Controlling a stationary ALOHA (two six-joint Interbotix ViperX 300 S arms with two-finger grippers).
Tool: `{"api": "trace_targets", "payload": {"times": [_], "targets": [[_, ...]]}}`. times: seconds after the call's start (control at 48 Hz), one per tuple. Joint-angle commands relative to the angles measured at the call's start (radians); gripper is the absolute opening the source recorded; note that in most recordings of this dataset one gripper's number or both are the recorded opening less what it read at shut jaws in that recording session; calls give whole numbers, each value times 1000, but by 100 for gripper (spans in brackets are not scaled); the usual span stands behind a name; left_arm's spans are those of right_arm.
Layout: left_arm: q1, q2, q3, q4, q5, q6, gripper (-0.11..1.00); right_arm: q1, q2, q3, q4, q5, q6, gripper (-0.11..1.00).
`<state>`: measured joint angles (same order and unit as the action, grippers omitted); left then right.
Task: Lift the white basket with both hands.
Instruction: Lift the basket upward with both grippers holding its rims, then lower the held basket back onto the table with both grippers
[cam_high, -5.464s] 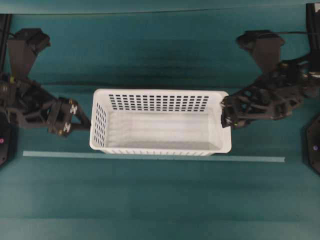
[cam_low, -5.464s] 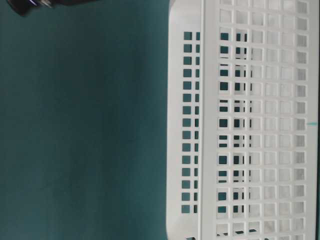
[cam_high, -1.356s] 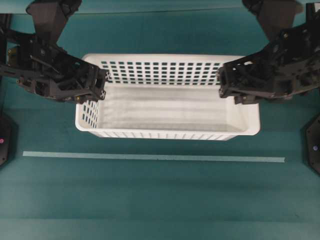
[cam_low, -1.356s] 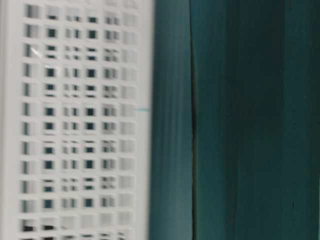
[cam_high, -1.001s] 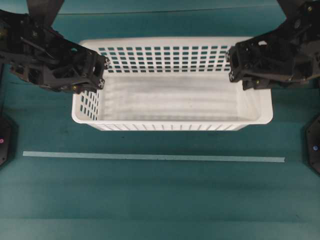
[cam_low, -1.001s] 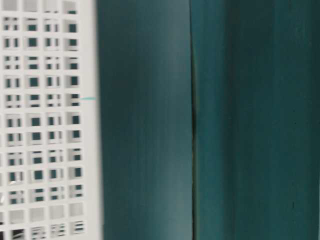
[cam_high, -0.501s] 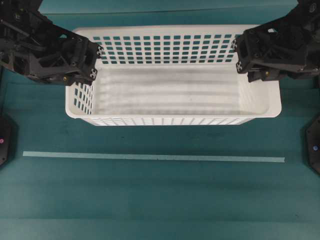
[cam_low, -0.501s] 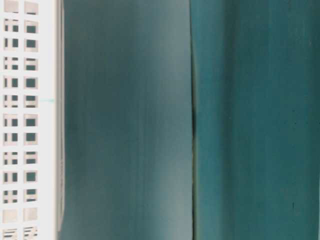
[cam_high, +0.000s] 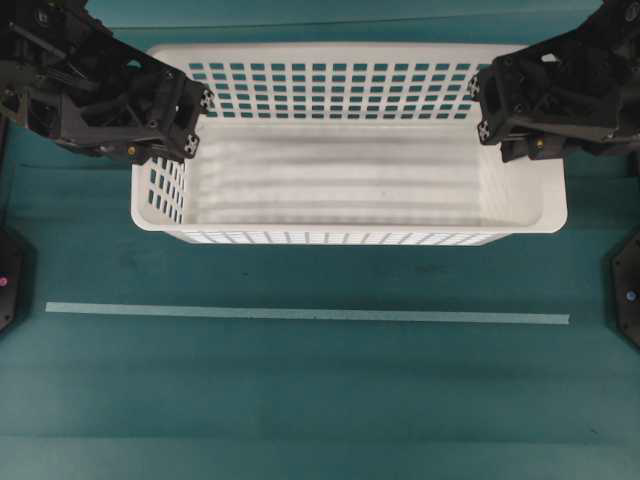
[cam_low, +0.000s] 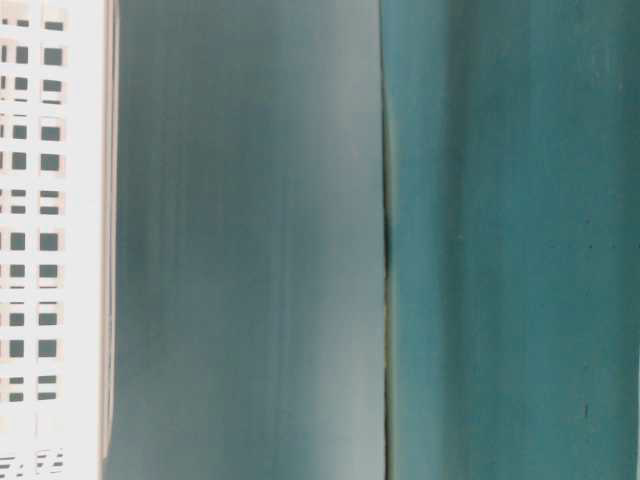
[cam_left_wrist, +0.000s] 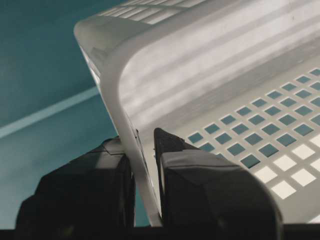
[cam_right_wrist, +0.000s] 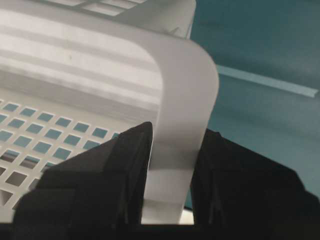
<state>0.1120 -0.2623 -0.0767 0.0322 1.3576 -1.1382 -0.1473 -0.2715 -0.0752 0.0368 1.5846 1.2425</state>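
The white basket (cam_high: 350, 190) hangs in the air above the teal table, held level by its two short ends. My left gripper (cam_high: 188, 120) is shut on the basket's left end wall; in the left wrist view (cam_left_wrist: 144, 150) one finger (cam_left_wrist: 200, 190) is inside and the other outside the wall (cam_left_wrist: 120, 90). My right gripper (cam_high: 492, 110) is shut on the right end wall; in the right wrist view (cam_right_wrist: 172, 150) the rim (cam_right_wrist: 185, 85) runs between both fingers. In the table-level view only the basket's perforated wall (cam_low: 50, 240) shows at the left edge. The basket is empty.
A thin light strip of tape (cam_high: 300, 314) runs across the table in front of the basket. Black arm bases sit at the left edge (cam_high: 8, 270) and the right edge (cam_high: 628, 290). The teal table (cam_low: 480, 250) fills the rest of the table-level view.
Both grippers have carried the basket upward: it has grown larger and shifted toward the top in the overhead view, and slid further out of the table-level view. Both grips are unchanged.
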Motion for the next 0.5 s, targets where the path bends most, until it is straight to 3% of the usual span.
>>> {"api": "trace_targets", "payload": {"times": [0.0,0.271,0.48], "targets": [[-8,15,-41,-3,-23,31,9,12,31,-12,3,-17,-29,25],[-8,15,-20,-3,-23,31,9,12,31,8,3,-21,-32,25],[-9,11,57,2,-46,25,9,12,29,114,11,-60,-46,25]]}}
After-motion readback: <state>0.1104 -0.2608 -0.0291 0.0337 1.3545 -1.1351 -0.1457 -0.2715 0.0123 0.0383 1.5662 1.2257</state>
